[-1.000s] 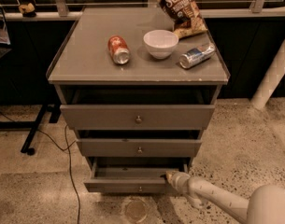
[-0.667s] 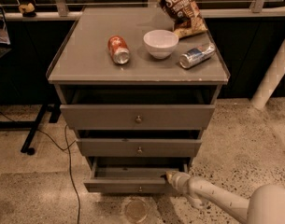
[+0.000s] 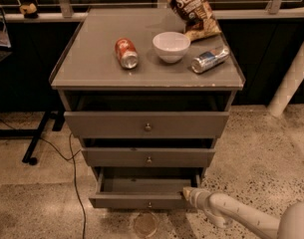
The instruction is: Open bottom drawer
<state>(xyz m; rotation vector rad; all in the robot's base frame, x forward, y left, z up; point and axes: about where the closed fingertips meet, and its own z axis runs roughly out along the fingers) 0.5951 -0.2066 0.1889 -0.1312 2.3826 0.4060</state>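
Judging bottom drawer (image 3: 126, 201) light, rigid, free-sliding; claw (image 3: 188, 193) (state: cannot tell) at its right front corner; knob (image 3: 149, 204) best hold.

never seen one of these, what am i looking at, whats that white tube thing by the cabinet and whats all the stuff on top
The white tube is a robot's arm, reaching in from the lower right. Its tip, the end effector, is the part made for grasping; it sits at the right end of the bottom drawer's front.

There are several pictures, taken from above and in front, looking down at a grey cabinet with three drawers. The bottom drawer is pulled part of the way out, so you can see into it.

On the cabinet's top are a red can lying on its side, a white bowl, a silver can also on its side, and a chip bag at the back.
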